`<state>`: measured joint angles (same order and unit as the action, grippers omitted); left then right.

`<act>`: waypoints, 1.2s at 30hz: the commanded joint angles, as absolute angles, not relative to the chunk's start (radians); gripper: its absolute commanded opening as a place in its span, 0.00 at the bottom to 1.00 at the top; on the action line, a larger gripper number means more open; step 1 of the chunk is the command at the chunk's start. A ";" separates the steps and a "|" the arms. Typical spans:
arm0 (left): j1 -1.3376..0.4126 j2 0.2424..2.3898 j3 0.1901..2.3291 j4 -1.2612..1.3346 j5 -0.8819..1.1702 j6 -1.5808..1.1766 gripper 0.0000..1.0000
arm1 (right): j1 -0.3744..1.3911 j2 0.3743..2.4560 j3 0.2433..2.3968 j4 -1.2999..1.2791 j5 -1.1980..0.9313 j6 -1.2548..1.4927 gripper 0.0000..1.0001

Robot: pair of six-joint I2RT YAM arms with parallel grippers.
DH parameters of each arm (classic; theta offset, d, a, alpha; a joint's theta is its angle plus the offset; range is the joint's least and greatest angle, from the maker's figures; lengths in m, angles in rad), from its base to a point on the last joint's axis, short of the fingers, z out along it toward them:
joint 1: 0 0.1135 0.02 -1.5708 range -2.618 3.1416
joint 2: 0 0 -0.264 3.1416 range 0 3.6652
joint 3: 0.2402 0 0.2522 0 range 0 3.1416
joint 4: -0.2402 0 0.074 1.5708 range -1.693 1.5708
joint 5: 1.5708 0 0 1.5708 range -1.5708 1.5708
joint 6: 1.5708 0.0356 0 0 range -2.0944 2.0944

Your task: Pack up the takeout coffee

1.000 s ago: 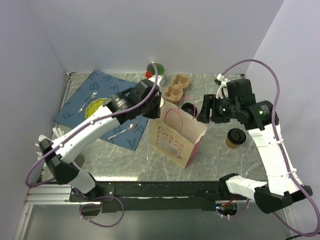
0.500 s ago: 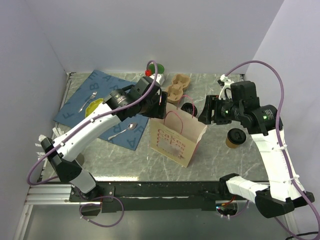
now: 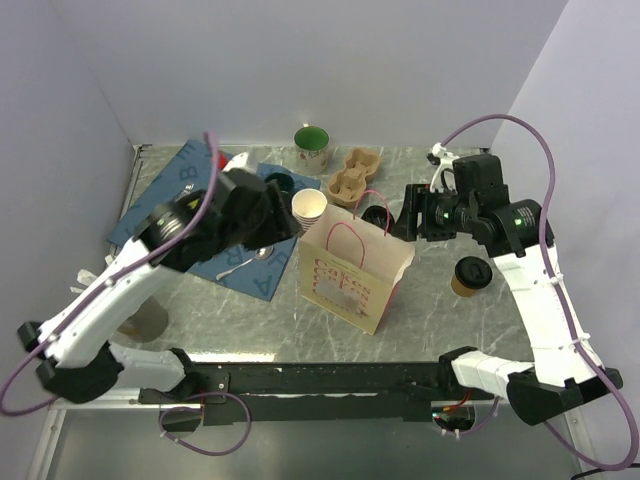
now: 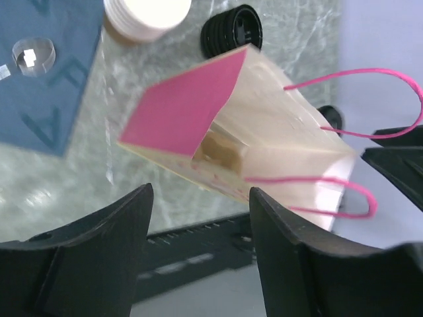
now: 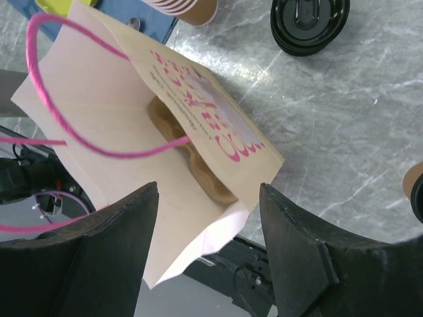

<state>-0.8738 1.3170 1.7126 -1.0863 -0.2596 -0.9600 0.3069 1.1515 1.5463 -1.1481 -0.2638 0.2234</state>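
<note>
The left arm is stretched across from the left of the desk point(image 3: 240, 310), with the left hand point(image 3: 278, 215) held above the blue mat point(image 3: 185, 175), just left of the stack of lidless cups point(image 3: 309, 206). Its jaws are seen spread apart with nothing between them. In the left wrist view they are aimed down at the mouth of the paper bag point(image 4: 264, 145).

The right arm is bent over from the right, and the right hand point(image 3: 405, 215) is poised beside the bag's far upper edge. It too is released and grips nothing. In the right wrist view the bag's opening and a pink handle lie directly under it.

The takeout coffee point(image 3: 470, 275) is stood upright on the desk to the right of the bag, below the right forearm and apart from both hands. It is not in the bag.

A brown moulded carrier point(image 5: 198, 172) is seen lying inside the bag. A second carrier point(image 3: 352, 175) and a green mug point(image 3: 312, 146) are placed behind it. Black lids point(image 3: 378, 215) are stacked between the bag and the right hand.
</note>
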 commanded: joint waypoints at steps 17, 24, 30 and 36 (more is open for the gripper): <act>-0.877 1.394 1.652 -1.019 -0.203 -1.414 0.68 | 0.299 1.016 1.468 -1.054 -0.268 0.241 0.68; -0.887 1.459 1.674 -1.068 -0.170 -1.417 0.59 | 0.301 0.989 1.436 -1.049 -0.290 0.229 0.68; -0.893 1.482 1.690 -1.056 -0.218 -1.259 0.35 | 0.301 0.982 1.463 -1.061 -0.316 0.238 0.68; -0.888 1.494 1.703 -0.945 -0.132 -0.858 0.05 | 0.302 0.986 1.577 -1.117 -0.360 0.245 0.69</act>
